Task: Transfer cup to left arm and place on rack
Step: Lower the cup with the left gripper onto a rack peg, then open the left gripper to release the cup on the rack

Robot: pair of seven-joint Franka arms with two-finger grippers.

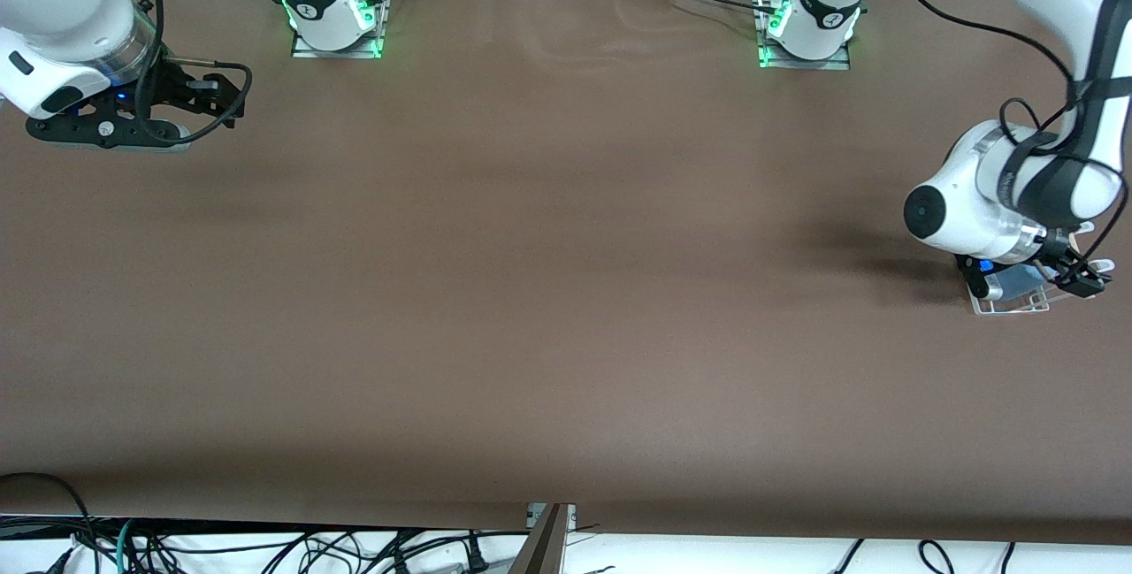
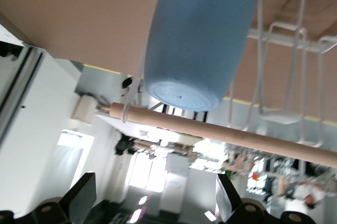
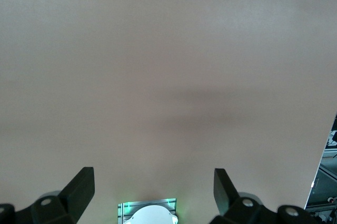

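Note:
The light-blue cup lies on the white wire rack, its closed base toward the left wrist camera, just above the rack's pale wooden rod. In the front view the cup and rack sit at the left arm's end of the table, partly hidden under the left arm's wrist. My left gripper is open and empty, drawn back a little from the cup; it also shows in the front view. My right gripper is open and empty above bare table, and waits at the right arm's end.
The brown table spreads between the two arms. The right arm's base and the left arm's base stand along the table's edge farthest from the front camera. Cables hang below the nearest edge.

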